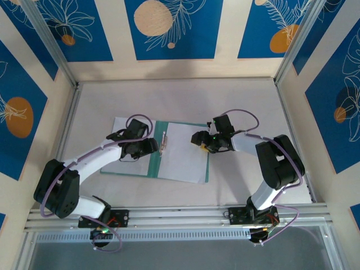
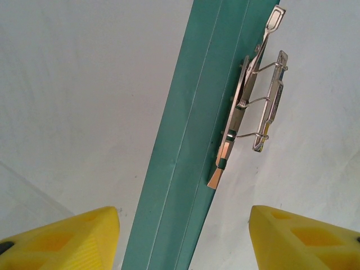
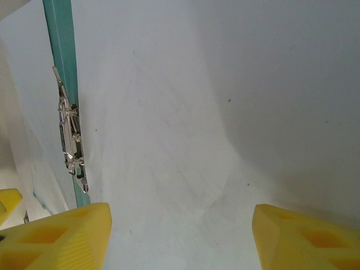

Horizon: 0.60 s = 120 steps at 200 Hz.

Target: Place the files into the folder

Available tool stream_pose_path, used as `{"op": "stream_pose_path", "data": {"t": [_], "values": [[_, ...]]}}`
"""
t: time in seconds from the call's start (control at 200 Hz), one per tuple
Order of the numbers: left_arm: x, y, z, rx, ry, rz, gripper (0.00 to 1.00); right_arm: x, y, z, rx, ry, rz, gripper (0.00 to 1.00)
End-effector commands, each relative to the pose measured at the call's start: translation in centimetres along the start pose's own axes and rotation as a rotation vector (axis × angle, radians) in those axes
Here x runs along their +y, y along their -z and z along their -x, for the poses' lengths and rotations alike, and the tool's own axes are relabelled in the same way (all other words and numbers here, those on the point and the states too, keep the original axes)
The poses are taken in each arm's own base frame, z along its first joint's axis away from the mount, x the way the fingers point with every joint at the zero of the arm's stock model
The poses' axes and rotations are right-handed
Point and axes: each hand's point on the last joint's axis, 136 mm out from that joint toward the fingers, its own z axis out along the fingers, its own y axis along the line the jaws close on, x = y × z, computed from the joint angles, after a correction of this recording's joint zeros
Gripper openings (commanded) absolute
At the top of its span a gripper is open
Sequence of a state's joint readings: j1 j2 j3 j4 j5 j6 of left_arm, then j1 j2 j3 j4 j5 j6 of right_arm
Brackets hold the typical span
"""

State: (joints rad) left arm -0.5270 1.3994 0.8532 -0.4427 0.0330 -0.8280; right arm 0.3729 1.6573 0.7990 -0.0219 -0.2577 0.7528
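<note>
The teal-green folder (image 1: 155, 164) lies open on the table, and a metal clip (image 1: 163, 142) runs along its spine. One white sheet (image 1: 183, 154) covers its right half and another white sheet (image 1: 119, 132) covers its left half. My left gripper (image 1: 152, 147) hovers open over the spine. In the left wrist view the teal spine strip (image 2: 185, 140) runs between the yellow fingers (image 2: 73, 239), with the clip (image 2: 259, 101) just beyond. My right gripper (image 1: 198, 139) hangs open above the right sheet (image 3: 197, 140). Nothing is held between its fingers (image 3: 304, 236).
Bare white tabletop (image 1: 169, 98) surrounds the folder. Aluminium frame posts and blue patterned walls (image 1: 22, 107) enclose the space on the left, right and back. A metal rail (image 1: 180, 216) runs along the near edge by the arm bases.
</note>
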Motion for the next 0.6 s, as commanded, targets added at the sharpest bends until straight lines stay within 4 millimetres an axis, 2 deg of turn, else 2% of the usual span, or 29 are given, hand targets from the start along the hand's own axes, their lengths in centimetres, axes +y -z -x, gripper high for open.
{"op": "stream_pose_path", "data": {"t": [0.0,0.595], "values": [[0.08,0.16,0.0,0.007,-0.011,-0.015,0.62,0.24,-0.35,0.4,-0.002,0.008,-0.004,0.68],[-0.03,-0.05,-0.23,0.018,-0.003,-0.031,0.62,0.0,-1.12,1.1,-0.002,0.01,-0.019,0.68]]}}
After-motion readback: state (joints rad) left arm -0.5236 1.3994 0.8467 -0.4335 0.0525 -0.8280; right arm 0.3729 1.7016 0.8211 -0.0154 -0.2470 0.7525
